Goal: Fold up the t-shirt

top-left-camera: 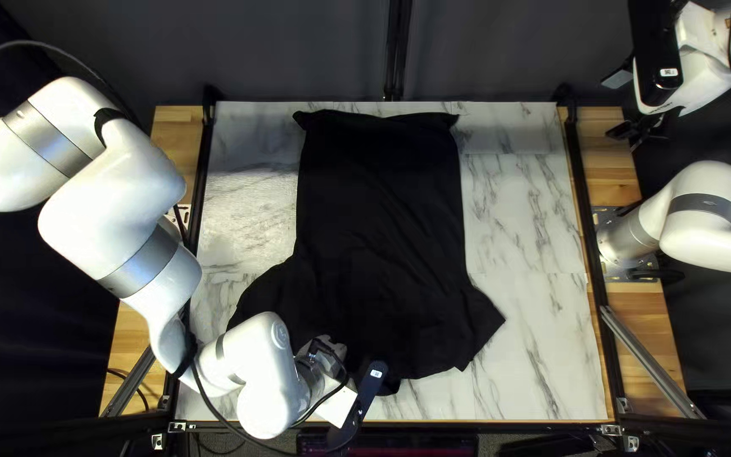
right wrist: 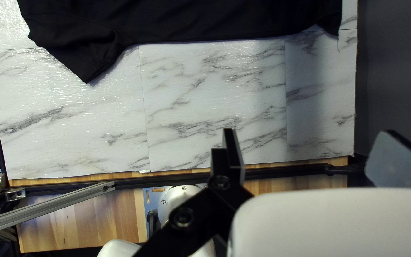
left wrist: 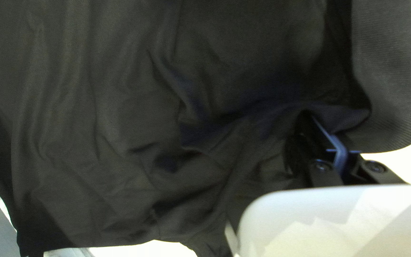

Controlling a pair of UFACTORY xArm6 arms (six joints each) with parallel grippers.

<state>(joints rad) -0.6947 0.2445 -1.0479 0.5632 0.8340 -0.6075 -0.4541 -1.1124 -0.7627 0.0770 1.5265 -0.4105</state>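
Note:
The black t-shirt (top-left-camera: 382, 211) lies spread over the table, its hem toward the far edge and its sleeves toward the near edge. My left gripper (top-left-camera: 328, 349) is low over its near left part, fingertips hidden in that view. In the left wrist view, my left gripper (left wrist: 323, 135) is shut on a fold of the t-shirt (left wrist: 120, 119), with creases running from its fingers. My right gripper (top-left-camera: 623, 106) is raised beyond the table's right edge. In the right wrist view, my right gripper (right wrist: 310, 147) stands open and holds nothing, apart from the t-shirt (right wrist: 191, 19).
Marble-patterned tabletop (top-left-camera: 526, 228) shows on both sides of the shirt. Dark rails (top-left-camera: 590, 254) run along the table's sides, and a metal bar (top-left-camera: 649, 360) slants at the near right. My left arm crosses the table's near left corner.

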